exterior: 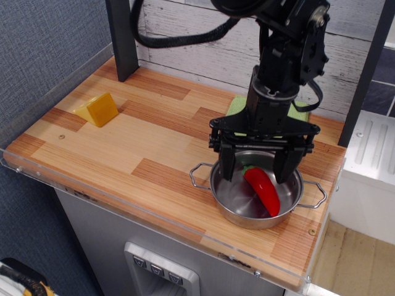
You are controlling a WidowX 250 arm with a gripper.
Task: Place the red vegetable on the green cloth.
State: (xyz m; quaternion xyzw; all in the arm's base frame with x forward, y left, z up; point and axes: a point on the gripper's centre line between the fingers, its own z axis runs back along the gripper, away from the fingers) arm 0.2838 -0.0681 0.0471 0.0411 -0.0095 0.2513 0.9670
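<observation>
The red vegetable (263, 190), a glossy red pepper with a green stem end, lies inside the steel pot (229, 192) at the front right of the table. My gripper (256, 169) is open and hangs low over the pot. Its two black fingers (227, 163) straddle the pepper's stem end without touching it. The green cloth (298, 115) lies flat behind the pot. The arm hides most of it; only strips show on either side of the arm.
A yellow wedge block (99, 109) sits at the far left of the wooden table (123, 148). A dark post (121, 37) stands at the back left, another at the right edge. A plank wall lies behind. The pot has wire handles on both sides.
</observation>
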